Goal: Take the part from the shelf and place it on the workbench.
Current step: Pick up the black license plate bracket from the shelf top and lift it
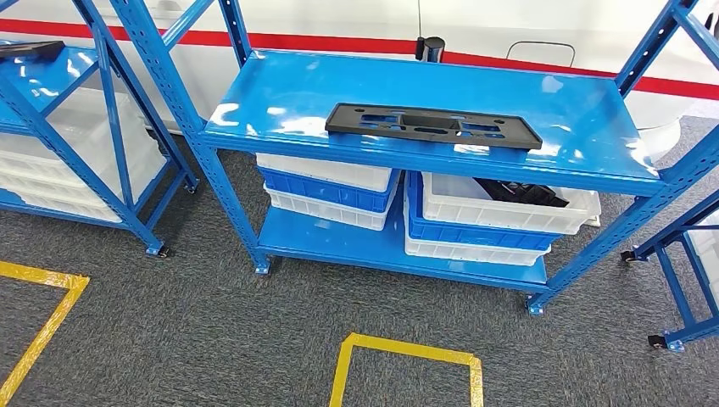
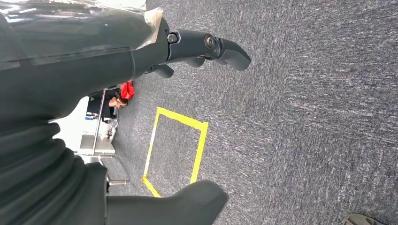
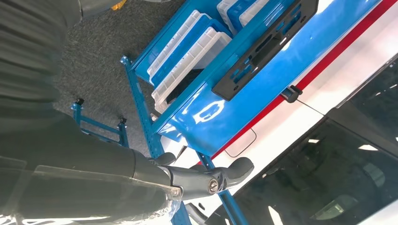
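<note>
The part [image 1: 432, 125] is a long flat black plastic plate with slots. It lies on the top board of the blue shelf [image 1: 280, 93], near the front edge and about midway along. In the right wrist view the same part [image 3: 263, 47] lies on the glossy blue shelf [image 3: 211, 112], well beyond my right hand [image 3: 141, 173], whose fingers [image 3: 220, 176] stretch out and hold nothing. My left hand [image 2: 94, 61] hangs over grey carpet. Its fingers [image 2: 211, 47] and thumb [image 2: 187, 201] are wide apart and hold nothing.
White and blue bins [image 1: 326, 182] fill the lower shelf; the right bin [image 1: 492, 212] holds black pieces. Another blue rack [image 1: 51, 76] stands at the left, a third [image 1: 687, 280] at the right. Yellow tape [image 1: 407, 356] marks a square on the carpet. A person [image 2: 112, 101] is far off.
</note>
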`<control>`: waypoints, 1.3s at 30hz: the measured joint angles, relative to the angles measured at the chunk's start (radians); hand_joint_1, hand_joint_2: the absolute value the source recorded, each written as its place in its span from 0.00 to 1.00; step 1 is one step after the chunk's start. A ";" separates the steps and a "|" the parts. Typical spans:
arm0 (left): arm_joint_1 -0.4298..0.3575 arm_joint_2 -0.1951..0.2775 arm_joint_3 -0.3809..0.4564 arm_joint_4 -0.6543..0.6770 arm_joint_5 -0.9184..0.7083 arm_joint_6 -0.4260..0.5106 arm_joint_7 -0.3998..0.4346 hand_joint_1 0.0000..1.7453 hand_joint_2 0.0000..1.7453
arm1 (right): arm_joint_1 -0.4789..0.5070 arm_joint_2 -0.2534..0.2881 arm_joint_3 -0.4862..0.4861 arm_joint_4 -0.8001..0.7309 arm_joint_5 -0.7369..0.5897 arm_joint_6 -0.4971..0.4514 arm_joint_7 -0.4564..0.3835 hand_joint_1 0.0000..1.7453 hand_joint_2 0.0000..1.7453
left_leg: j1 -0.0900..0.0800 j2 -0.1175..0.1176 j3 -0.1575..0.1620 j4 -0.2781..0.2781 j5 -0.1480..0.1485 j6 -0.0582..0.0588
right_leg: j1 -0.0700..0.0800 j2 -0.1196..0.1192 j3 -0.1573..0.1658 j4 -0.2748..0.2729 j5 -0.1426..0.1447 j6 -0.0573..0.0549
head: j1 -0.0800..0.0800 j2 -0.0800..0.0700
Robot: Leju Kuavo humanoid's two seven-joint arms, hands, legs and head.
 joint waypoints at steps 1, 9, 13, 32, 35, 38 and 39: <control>0.000 0.000 0.000 0.000 0.000 0.000 0.000 0.00 0.00 | 0.000 0.000 0.000 0.000 0.000 0.000 0.000 0.00 1.00 | 0.000 0.000 0.000 0.000 0.000 0.000 | 0.000 0.000 0.000 0.000 0.000 0.000 | 0.000 0.000; 0.000 0.000 0.000 0.000 0.000 0.000 0.000 0.00 0.00 | 0.000 0.000 0.000 0.000 0.000 0.000 0.000 0.00 1.00 | 0.000 0.000 0.000 0.000 0.000 0.000 | 0.000 0.000 0.000 0.000 0.000 0.000 | 0.000 0.000; 0.000 0.000 0.000 0.000 0.000 0.000 0.000 0.00 0.00 | 0.000 0.000 0.000 0.000 0.000 0.000 0.000 0.00 1.00 | 0.000 0.000 0.000 0.000 0.000 0.000 | 0.000 0.000 0.000 0.000 0.000 0.000 | 0.000 0.000; 0.000 0.000 0.000 0.000 0.000 0.000 0.000 0.00 0.00 | 0.000 0.000 0.000 -0.002 0.000 0.000 0.000 0.00 1.00 | 0.000 0.000 0.000 0.000 0.000 0.000 | 0.000 0.000 0.000 0.000 0.000 0.000 | 0.000 0.000; 0.000 0.000 0.000 0.000 0.000 0.000 0.000 0.00 0.00 | 0.000 0.000 0.000 -0.002 0.000 0.000 0.000 0.00 1.00 | 0.000 0.000 0.000 0.000 0.000 0.000 | 0.000 0.000 0.000 0.000 0.000 0.000 | 0.000 0.000; 0.000 0.000 0.000 0.000 0.000 0.000 0.000 0.00 0.00 | 0.000 0.000 0.000 -0.002 0.000 0.000 0.000 0.00 1.00 | 0.000 0.000 0.000 0.000 0.000 0.000 | 0.000 0.000 0.000 0.000 0.000 0.000 | 0.000 0.000; 0.000 0.000 0.000 0.000 0.000 0.000 0.000 0.00 0.00 | 0.000 0.000 0.000 -0.002 0.000 0.000 0.000 0.00 1.00 | 0.000 0.000 0.000 0.000 0.000 0.000 | 0.000 0.000 0.000 0.000 0.000 0.000 | 0.000 0.000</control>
